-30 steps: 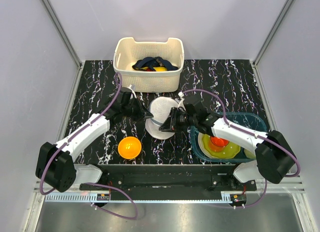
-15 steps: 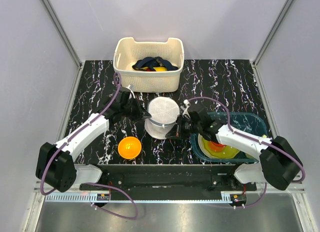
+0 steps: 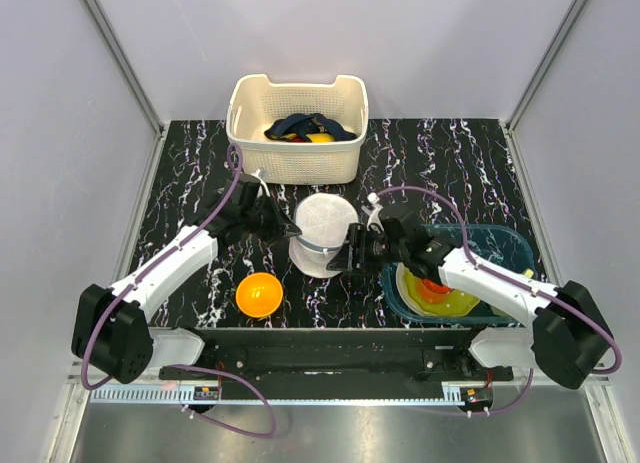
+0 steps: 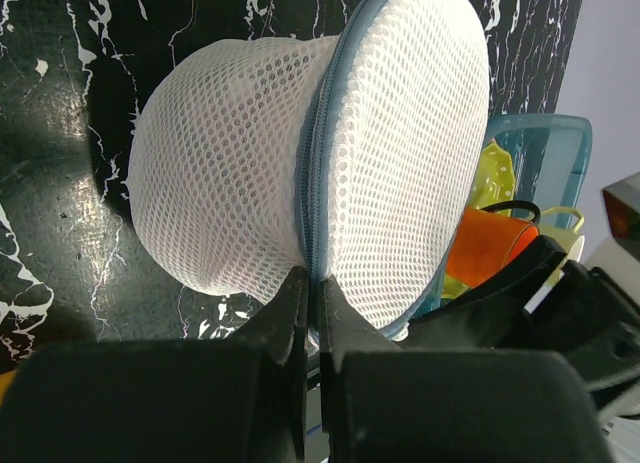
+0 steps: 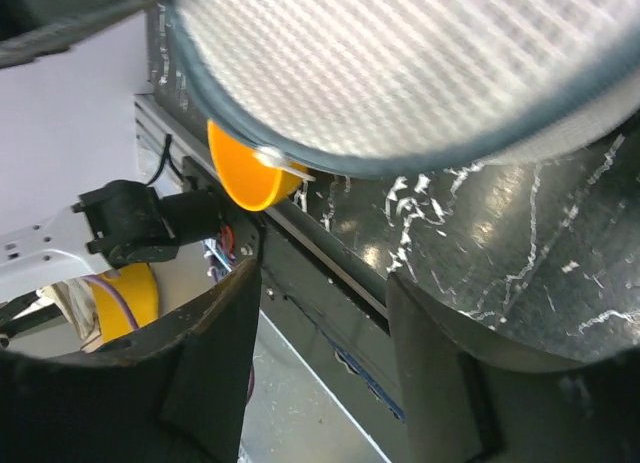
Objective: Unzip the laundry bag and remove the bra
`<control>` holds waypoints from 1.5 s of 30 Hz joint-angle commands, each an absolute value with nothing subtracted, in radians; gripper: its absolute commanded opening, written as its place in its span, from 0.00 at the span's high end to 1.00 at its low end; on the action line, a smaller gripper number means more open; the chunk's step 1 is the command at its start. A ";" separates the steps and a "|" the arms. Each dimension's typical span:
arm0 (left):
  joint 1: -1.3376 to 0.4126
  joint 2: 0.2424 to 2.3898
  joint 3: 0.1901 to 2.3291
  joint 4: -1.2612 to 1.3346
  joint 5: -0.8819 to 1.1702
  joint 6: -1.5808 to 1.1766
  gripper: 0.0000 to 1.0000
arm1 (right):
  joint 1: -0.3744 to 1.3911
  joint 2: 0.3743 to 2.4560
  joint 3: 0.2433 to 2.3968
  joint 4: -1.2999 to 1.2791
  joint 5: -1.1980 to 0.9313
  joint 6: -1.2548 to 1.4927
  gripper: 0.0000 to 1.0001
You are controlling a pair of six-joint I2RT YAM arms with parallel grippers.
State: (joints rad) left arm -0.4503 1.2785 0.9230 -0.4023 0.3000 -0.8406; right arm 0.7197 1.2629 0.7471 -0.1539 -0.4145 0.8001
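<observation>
Round white mesh laundry bag (image 3: 322, 235) mid-worktop (image 3: 450, 163), zipped. Left gripper (image 4: 312, 288) jaws pinch blue zip seam (image 4: 318, 163); right gripper (image 5: 325, 333) jaws spread alongside. Bag likely light, floppy; seam offers surest hold.

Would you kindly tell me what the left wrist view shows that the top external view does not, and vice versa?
Left wrist only: the mesh weave of the laundry bag, and the left gripper pinched on its blue-grey zipper. Top external only: the cream basket holding dark clothes. Both: the bag and the teal bin.
</observation>
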 commanded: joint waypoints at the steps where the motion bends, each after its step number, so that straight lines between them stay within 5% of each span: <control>1: -0.443 1.278 0.943 -0.356 0.318 -0.833 1.00 | 0.715 1.271 0.825 -0.091 -0.465 0.778 0.36; 45: -0.443 1.255 0.925 -0.341 0.353 -0.850 1.00 | 0.715 1.427 0.857 0.127 -0.460 0.861 0.35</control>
State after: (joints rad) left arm -0.4465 1.2785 0.9230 -0.3946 0.3233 -0.8421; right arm 0.7197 1.4254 0.8284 0.0845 -0.4648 0.8707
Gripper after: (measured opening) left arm 0.020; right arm 0.666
